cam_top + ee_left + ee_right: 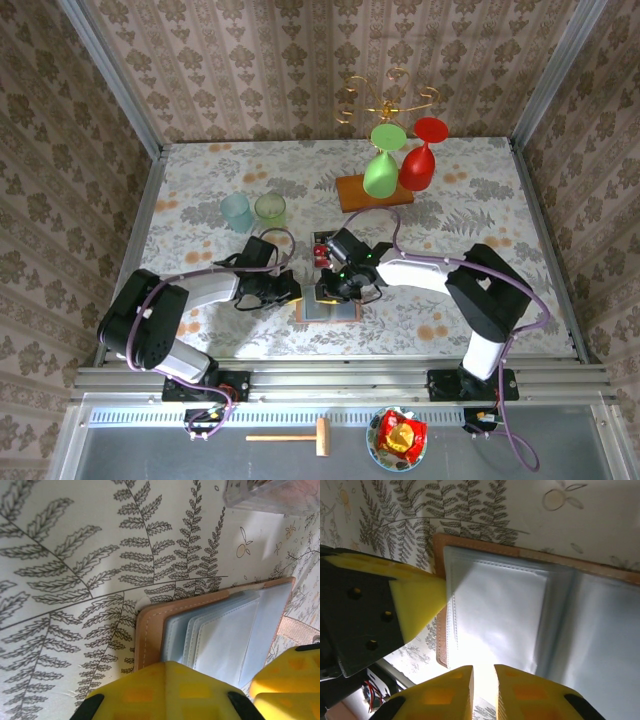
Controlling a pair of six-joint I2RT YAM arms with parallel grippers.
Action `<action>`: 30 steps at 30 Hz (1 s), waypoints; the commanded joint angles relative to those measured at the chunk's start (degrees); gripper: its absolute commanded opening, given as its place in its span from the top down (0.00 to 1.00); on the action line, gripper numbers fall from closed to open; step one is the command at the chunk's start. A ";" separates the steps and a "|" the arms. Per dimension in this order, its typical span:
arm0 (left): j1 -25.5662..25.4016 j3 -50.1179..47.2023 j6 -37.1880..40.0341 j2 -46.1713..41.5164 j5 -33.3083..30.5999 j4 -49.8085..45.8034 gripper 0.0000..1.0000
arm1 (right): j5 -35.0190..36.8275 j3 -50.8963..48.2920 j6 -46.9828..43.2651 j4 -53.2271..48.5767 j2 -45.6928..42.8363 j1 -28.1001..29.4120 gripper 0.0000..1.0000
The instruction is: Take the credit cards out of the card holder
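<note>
Yellow left gripper (pressed together) rests on the card holder; right gripper barely parted.

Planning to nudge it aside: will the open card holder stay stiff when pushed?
Probably floppy: the card holder lies open, its thin sleeves fanned loosely, so they'd likely flap. Flat, it shouldn't roll or tip. Its leather cover probably drags on the tablecloth.
</note>
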 commanded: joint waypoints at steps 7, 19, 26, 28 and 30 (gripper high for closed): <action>0.86 -1.88 1.49 1.40 -0.84 -1.53 0.94 | 2.98 1.08 -0.76 -5.00 1.29 0.40 0.82; 1.57 0.08 3.14 -0.01 -1.83 -6.15 0.94 | 1.55 -3.79 1.24 1.14 -1.34 -1.59 0.82; 1.13 2.49 2.54 -4.86 -2.70 -9.40 0.90 | 0.34 -6.52 1.88 5.01 -2.10 -2.25 0.82; 0.56 2.92 1.11 -6.32 -2.52 -8.70 0.87 | -0.53 -7.74 2.30 6.94 -2.29 -2.66 0.83; -0.38 3.20 -0.64 -6.95 -1.58 -6.93 0.83 | -1.67 -9.39 3.23 9.74 -2.29 -3.46 0.83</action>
